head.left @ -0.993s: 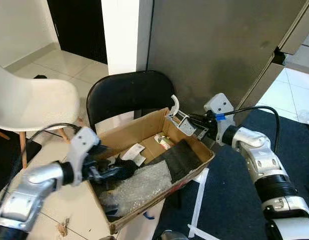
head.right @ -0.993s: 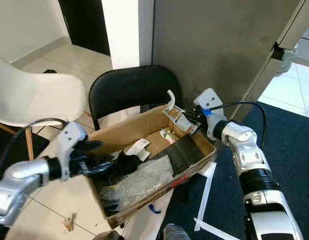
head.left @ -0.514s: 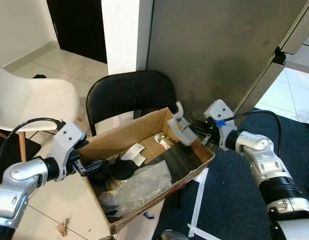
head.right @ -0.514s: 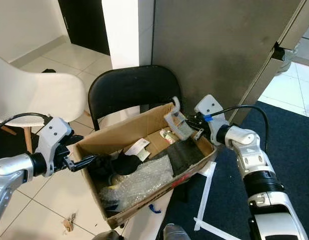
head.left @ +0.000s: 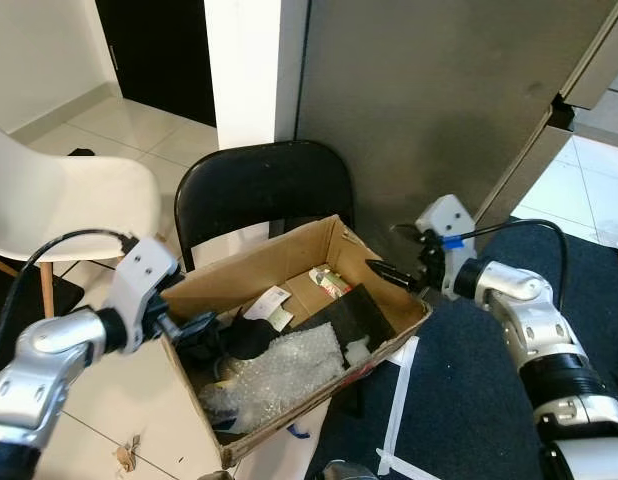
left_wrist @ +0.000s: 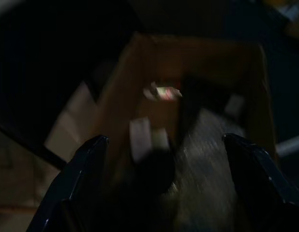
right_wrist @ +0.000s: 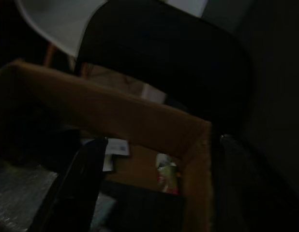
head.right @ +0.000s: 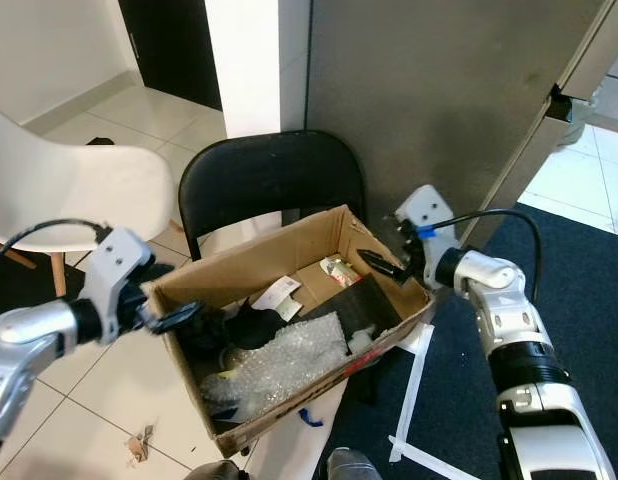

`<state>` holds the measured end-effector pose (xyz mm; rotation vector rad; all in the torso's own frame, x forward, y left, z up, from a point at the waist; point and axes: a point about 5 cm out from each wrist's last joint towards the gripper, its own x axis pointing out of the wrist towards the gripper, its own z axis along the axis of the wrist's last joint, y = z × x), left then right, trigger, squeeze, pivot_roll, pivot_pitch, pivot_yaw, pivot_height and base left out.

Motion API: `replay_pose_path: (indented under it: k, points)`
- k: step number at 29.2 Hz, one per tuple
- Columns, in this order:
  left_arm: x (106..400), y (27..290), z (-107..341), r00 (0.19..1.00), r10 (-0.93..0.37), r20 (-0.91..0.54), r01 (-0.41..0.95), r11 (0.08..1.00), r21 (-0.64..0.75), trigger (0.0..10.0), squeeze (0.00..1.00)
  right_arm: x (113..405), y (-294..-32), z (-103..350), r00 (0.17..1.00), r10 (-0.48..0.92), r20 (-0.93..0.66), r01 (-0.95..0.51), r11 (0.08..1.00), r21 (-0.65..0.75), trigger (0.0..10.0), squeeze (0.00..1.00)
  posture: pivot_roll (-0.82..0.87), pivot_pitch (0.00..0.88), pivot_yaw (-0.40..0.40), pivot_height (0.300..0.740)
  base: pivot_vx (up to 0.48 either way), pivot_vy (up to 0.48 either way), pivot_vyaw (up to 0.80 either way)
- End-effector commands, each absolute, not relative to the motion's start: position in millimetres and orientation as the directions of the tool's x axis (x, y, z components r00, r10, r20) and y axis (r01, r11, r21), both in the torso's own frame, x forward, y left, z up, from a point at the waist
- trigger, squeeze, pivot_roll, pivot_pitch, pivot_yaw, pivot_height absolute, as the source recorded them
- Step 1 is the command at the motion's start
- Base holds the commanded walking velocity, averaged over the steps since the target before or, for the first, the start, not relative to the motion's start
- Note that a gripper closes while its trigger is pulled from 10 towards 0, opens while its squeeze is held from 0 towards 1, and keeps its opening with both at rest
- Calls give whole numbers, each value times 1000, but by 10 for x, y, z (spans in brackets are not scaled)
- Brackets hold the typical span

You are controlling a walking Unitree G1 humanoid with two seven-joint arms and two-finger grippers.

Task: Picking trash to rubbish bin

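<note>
Two grippers are at the box (head.left: pixel 289 262), which stands on a black chair (head.left: pixel 259 185). Left gripper (head.left: pixel 204 327) is at the box's left wall, over a black lump (head.left: pixel 251 338); its fingers (left_wrist: pixel 77 179) are wide apart and hold nothing. Right gripper (head.left: pixel 386 272) hovers above the right rim, and its fingers are also apart and empty. Inside the box lie bubble wrap (head.left: pixel 279 375), a black pad (head.left: pixel 354 315), a white paper (head.left: pixel 265 301) and a small colourful wrapper (head.left: pixel 329 281). White chair (head.left: pixel 64 210) stands at the left.
</note>
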<state>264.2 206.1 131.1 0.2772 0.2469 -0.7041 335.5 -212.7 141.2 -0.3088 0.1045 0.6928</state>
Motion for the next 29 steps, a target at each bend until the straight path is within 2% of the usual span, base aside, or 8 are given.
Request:
replay_pose_path:
  k: [1,2,5,10,17,29]
  points:
    - [2700,1981,1314,760,-590,-272,642,746,175,10000,0,3369,-2205,1380,797,570,-201,-604,765,-225,10000,0,-18,0,-57,740,0,0,0]
    - [2714,1963,1321,765,-589,-261,637,751,174,10000,0,3370,-2210,1377,799,566,-202,-600,768,-225,10000,0,-18,0,-57,740,0,0,0]
    - [2868,1813,1419,825,-555,-108,566,812,146,10000,0,3355,-2196,1341,795,569,-210,-605,765,-221,10000,0,-22,0,-54,740,0,0,0]
    - [2967,1620,1503,850,-526,33,523,849,70,10000,0,3347,-2183,1296,793,567,-223,-607,763,-219,10000,0,-23,0,-51,740,0,0,0]
    - [2973,1451,1385,838,-546,18,545,838,36,10000,0,3327,-2143,1225,783,571,-245,-619,754,-221,10000,0,-25,0,-49,740,0,0,0]
    - [3038,1447,1283,869,-495,-11,495,869,7,10000,0,3327,-2121,1202,777,578,-251,-627,748,-220,10000,0,-24,0,-51,740,0,0,0]
